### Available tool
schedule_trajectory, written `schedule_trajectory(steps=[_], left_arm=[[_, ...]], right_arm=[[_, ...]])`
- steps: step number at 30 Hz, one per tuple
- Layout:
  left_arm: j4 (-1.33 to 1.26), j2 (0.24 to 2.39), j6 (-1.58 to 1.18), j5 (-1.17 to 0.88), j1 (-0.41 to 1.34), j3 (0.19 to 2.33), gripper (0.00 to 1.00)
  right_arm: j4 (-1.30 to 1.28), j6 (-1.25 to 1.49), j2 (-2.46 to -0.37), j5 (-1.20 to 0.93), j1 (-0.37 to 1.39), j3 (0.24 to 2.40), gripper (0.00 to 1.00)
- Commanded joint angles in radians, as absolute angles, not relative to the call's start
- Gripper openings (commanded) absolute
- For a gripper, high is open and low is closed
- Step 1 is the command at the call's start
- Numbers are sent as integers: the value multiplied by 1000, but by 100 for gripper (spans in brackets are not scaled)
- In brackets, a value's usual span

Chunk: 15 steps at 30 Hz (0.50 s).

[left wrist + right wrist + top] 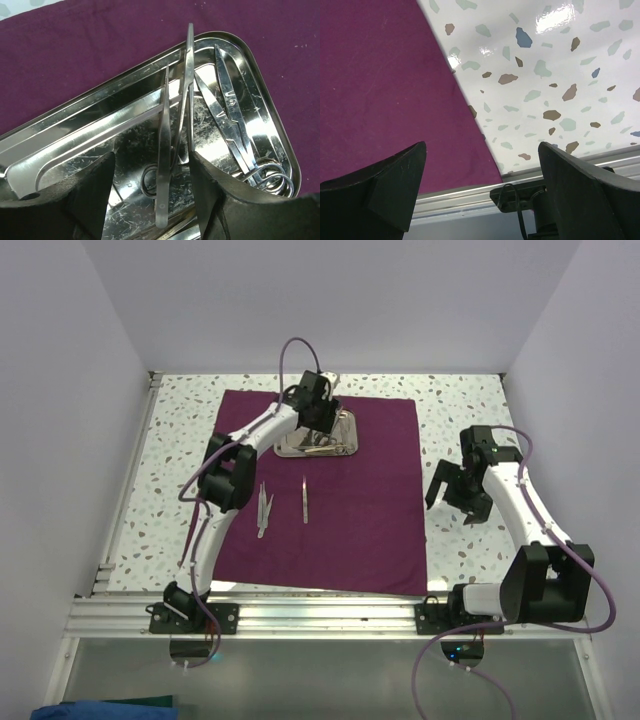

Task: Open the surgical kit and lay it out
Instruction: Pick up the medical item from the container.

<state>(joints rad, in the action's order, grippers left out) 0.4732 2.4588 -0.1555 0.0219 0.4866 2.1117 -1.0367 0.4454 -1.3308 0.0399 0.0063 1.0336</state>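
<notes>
The dark magenta cloth wrap (360, 510) lies spread flat on the table. On its far part sits the shiny steel tray (345, 445), which fills the left wrist view (75, 140). My left gripper (322, 425) reaches down into the tray. Its jaws (154, 162) straddle a thin ring-handled forceps (165, 125) that stands on edge. The right finger (215, 195) is close to the forceps and the left finger (90, 190) stands apart from it. Scissors (232, 120) lie in the tray's right side. Two tweezers (264, 508) (305, 498) rest on the cloth. My right gripper (458, 495) hangs open with nothing in it, beside the cloth's right edge (380, 75).
The speckled tabletop (460, 410) surrounds the cloth and white walls close it in on three sides. An aluminium rail (320, 615) runs along the near edge, also seen in the right wrist view (460, 200). A blue cloth (100, 708) lies below the table at the lower left.
</notes>
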Motion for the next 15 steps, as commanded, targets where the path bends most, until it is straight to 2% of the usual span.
schedule_trajectory(steps=[1,5,15], left_arm=[[422,2453,-156,6,471,2154,63],[437,2479,-156,6,468,2171,56],[430,2467,-150,-38,468,2092,55]], right_arm=[[-1052,456,-1338,64,8,1065,98],[-1043,456,-1348,61,9,1071,98],[-1025,456,-1362,54,9,1069,98]])
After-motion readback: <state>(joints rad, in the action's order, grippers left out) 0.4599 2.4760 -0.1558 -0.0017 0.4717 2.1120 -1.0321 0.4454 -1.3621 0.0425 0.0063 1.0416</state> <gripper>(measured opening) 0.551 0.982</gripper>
